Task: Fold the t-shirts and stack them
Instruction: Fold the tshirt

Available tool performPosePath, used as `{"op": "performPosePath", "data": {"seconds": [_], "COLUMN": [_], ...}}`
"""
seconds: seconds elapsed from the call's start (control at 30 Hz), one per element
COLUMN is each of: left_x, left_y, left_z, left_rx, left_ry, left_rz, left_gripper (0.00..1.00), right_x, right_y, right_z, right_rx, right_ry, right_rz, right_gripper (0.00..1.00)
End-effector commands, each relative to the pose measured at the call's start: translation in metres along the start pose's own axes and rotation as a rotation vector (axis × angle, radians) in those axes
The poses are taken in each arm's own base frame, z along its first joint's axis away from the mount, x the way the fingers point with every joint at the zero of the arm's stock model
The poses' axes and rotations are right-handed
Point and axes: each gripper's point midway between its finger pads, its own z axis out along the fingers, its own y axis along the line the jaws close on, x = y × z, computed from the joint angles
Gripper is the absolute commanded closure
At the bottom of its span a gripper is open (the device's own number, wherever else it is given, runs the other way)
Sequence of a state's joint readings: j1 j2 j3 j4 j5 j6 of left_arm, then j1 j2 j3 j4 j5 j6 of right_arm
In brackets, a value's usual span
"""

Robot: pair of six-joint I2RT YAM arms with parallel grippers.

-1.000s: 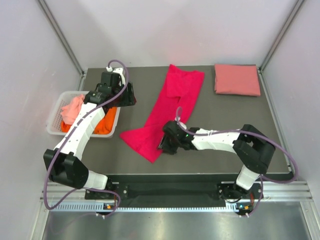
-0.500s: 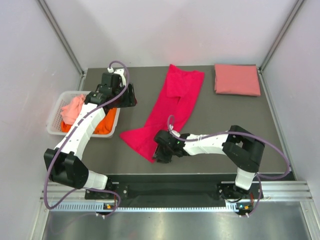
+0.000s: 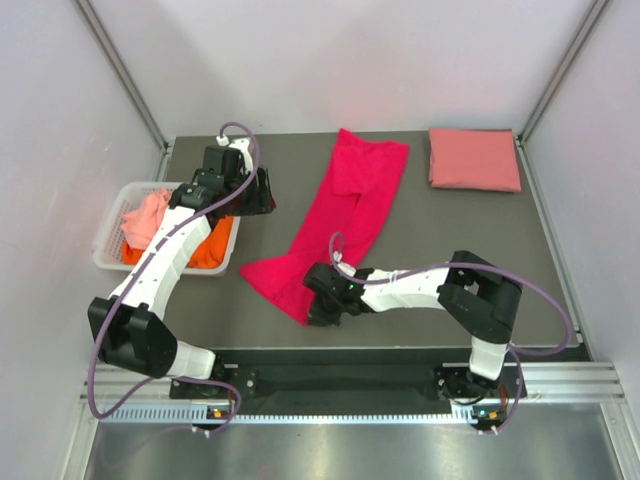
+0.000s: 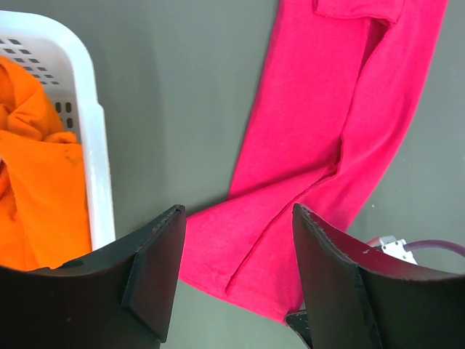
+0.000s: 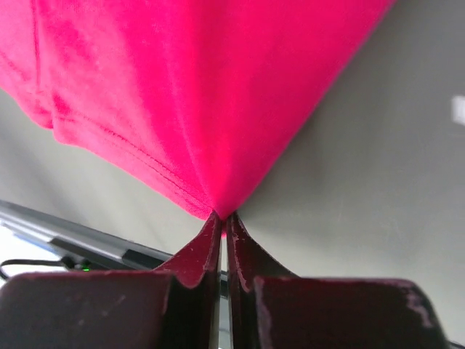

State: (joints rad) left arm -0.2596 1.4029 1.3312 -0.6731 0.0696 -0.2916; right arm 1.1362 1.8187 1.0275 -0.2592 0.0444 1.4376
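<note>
A bright magenta-red t-shirt (image 3: pixel 345 205) lies stretched diagonally across the middle of the table. My right gripper (image 3: pixel 315 312) is shut on its near corner, and in the right wrist view the cloth (image 5: pixel 196 87) is pinched at the tips of the right gripper (image 5: pixel 223 216). A salmon pink t-shirt (image 3: pixel 474 158) lies folded at the back right. Pale coral (image 3: pixel 145 218) and orange (image 3: pixel 212 248) t-shirts lie crumpled in the basket. My left gripper (image 3: pixel 257 190) hovers open beside the basket; in its own view the left gripper (image 4: pixel 236 218) holds nothing, with the magenta shirt (image 4: pixel 327 109) below.
The white slotted basket (image 3: pixel 108 252) stands at the table's left edge, its rim (image 4: pixel 94 160) close to my left fingers. The table's near edge and black rail (image 3: pixel 380 352) run just nearer than my right gripper. Grey walls enclose the sides and back.
My right gripper slid left and nearer along the magenta shirt to its near corner and shut on the cloth. The left arm has stayed put.
</note>
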Motion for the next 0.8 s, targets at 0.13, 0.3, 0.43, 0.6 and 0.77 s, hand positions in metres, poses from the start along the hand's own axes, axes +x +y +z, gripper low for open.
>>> {"op": "performPosePath", "data": {"seconds": [0.13, 0.3, 0.43, 0.6, 0.77], "left_x": [0.004, 0.048, 0.074, 0.101, 0.139], "left_y": [-0.023, -0.028, -0.027, -0.028, -0.038], "left_z": [-0.009, -0.003, -0.001, -0.009, -0.012], "left_rx": [0.116, 0.121, 0.084, 0.067, 0.071], "left_ry": [0.006, 0.12, 0.178, 0.204, 0.264], "left_rz": [0.004, 0.004, 0.022, 0.005, 0.0], "left_gripper": [0.36, 0.38, 0.38, 0.38, 0.4], "right_x": [0.0, -0.011, -0.011, -0.001, -0.002], "right_y": [-0.06, -0.085, -0.111, -0.149, -0.171], "right_z": [-0.036, -0.069, -0.086, -0.09, -0.099], "right_rx": [0.126, 0.129, 0.202, 0.244, 0.243], "right_ry": [-0.039, -0.078, -0.057, -0.02, -0.047], "right_rz": [-0.086, -0.111, -0.18, -0.183, -0.172], "right_gripper": [1.0, 1.0, 1.0, 1.0, 1.0]}}
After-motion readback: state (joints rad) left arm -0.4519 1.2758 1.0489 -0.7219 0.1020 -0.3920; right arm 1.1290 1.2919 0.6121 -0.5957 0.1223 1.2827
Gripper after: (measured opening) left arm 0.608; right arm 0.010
